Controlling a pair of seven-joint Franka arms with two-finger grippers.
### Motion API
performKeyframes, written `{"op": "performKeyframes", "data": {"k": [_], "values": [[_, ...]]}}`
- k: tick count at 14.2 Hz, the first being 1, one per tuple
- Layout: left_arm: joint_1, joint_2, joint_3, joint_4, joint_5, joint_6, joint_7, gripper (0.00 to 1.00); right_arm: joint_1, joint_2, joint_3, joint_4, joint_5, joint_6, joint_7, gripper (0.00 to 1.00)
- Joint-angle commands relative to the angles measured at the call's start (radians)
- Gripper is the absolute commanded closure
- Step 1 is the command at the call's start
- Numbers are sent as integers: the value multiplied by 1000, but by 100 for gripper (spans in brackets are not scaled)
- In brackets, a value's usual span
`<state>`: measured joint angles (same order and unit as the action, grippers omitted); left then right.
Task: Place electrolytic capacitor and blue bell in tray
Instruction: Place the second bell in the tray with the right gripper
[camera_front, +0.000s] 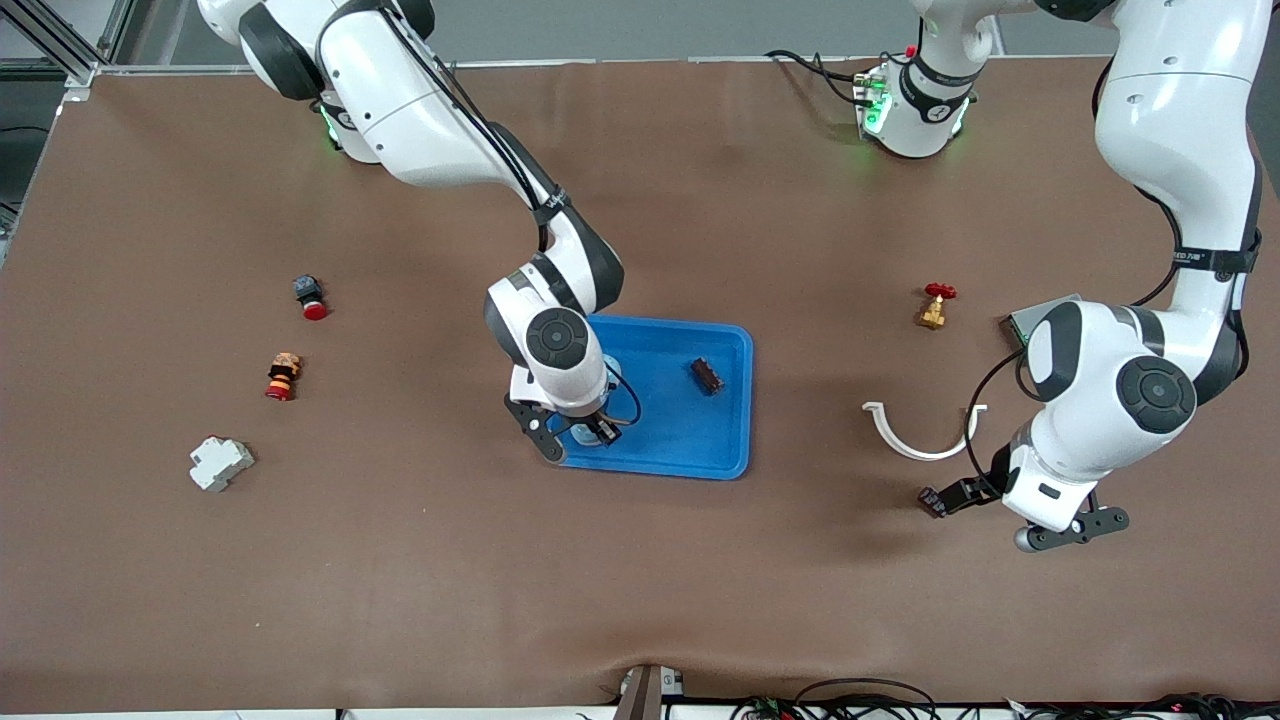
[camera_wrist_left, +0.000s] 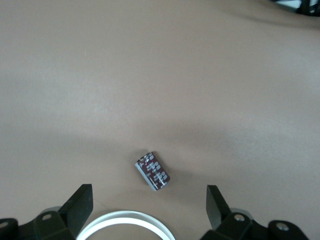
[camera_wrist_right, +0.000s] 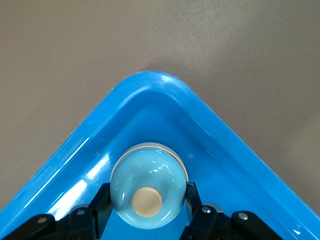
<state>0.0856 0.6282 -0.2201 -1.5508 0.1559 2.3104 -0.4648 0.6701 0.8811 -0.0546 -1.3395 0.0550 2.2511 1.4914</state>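
The right gripper (camera_wrist_right: 145, 205) clamps the blue bell (camera_wrist_right: 148, 192) inside a corner of the tray (camera_front: 735, 400); releasing against the rim could tip it. The left gripper (camera_wrist_left: 150, 205) hovers spread wide over the electrolytic capacitor (camera_wrist_left: 152, 171) on the table.

My right arm reaches from its base out over the middle of the table, wrist bent straight down. My right gripper (camera_front: 588, 432) is low, its fingers (camera_wrist_right: 192, 200) clamped on either side of the blue bell (camera_wrist_right: 148, 186). My left arm folds down at its own end of the table, elbow high, forearm pointing down. My left gripper (camera_front: 1010, 515) hangs above the table with its jaws spread wide and nothing between them.
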Motion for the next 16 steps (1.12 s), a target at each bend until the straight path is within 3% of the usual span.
{"op": "performKeyframes", "data": {"k": [1, 8, 9, 10, 16], "values": [[-4, 1, -5, -31, 17, 3, -246, 0, 8, 27, -8, 37, -18, 4, 24, 100], [-18, 79, -1, -34, 66, 121, -321, 0, 11, 32, -8, 36, -38, 13, 26, 100], [-17, 85, -1, -47, 88, 150, -325, 0, 16, 32, -8, 34, -58, 13, 26, 16], [-15, 96, 1, -58, 96, 193, -325, 0, 19, 32, -8, 33, -87, 15, 26, 0], [-6, 113, 4, -107, 97, 303, -327, 0, -52, -34, 2, 31, -95, -13, -40, 0]]}}
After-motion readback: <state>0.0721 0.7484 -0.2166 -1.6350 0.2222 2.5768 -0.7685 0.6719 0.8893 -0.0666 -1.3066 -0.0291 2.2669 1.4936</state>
